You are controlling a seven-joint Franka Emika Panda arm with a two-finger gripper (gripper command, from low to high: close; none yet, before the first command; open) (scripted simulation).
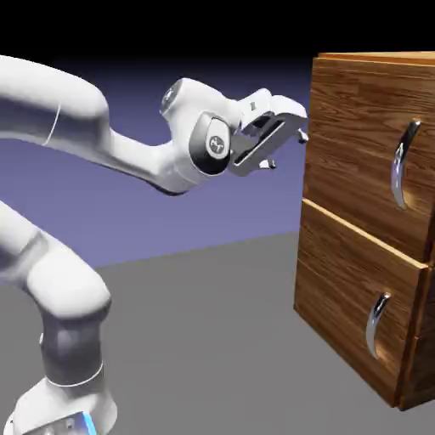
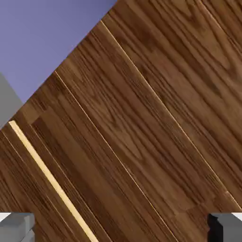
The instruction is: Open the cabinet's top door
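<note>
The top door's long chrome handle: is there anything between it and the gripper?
Nothing visible. The open gripper is near the cabinet's left edge; only bare wood of the top door separates it from the handle.

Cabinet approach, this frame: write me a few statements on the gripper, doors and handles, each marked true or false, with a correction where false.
1. The gripper stands open and holds nothing. True.
2. The top door is swung wide open. False: it sits shut, flush with the front of the cabinet.
3. The gripper is clamped on the upper handle. False: it hangs by the cabinet's near top corner, apart from that handle.
4. The lower panel carries the shorter handle. True.
5. The hand view is mostly filled by wood grain, with the fingertips at its bottom edge. True.
</note>
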